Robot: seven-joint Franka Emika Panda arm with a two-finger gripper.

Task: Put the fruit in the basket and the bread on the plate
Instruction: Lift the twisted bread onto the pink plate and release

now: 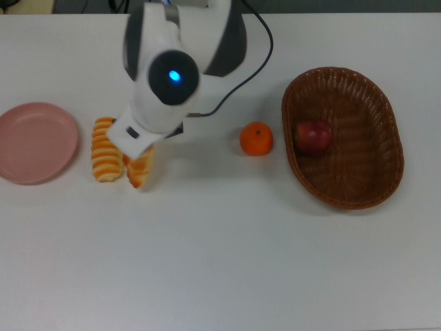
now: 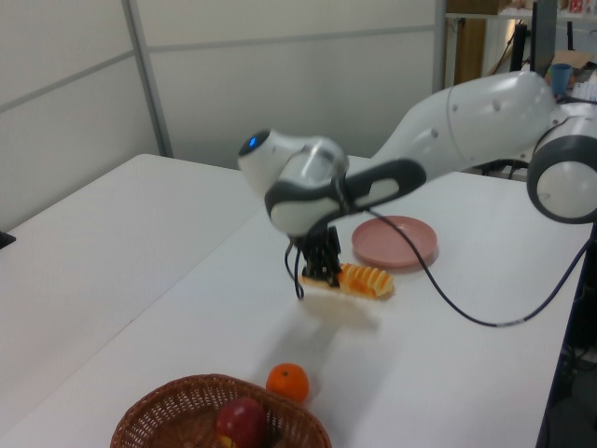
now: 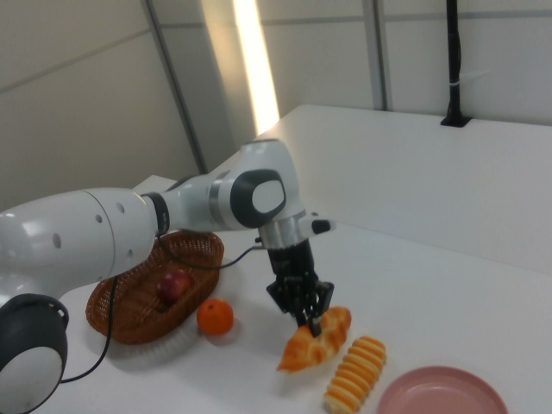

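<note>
End effector (image 3: 308,321) clamped on the braided pastry (image 3: 316,339), fingers pinching one end, pastry lifted clear of the tabletop (image 1: 227,248) and tilted, free tip hanging lower. In the top view, pastry (image 1: 139,169) partly hidden under the arm, just beside the ribbed pastry (image 1: 106,149) on the top view's right. Ribbed pastry (image 3: 354,373) flat on the tabletop, between the held pastry and the plate (image 1: 34,141). Plate (image 3: 440,394) at the top view's far left, holding nothing. Tangerine (image 1: 256,138) on the tabletop, just outside the basket (image 1: 372,189) rim, apart from it. Apple (image 1: 314,136) inside the basket, near the wall on the top view's left. In the left view, shadow on the tabletop below the raised pastry (image 2: 322,282), tangerine (image 2: 287,383) and basket (image 2: 163,406) nearer the camera, plate (image 2: 395,241) farther back.
</note>
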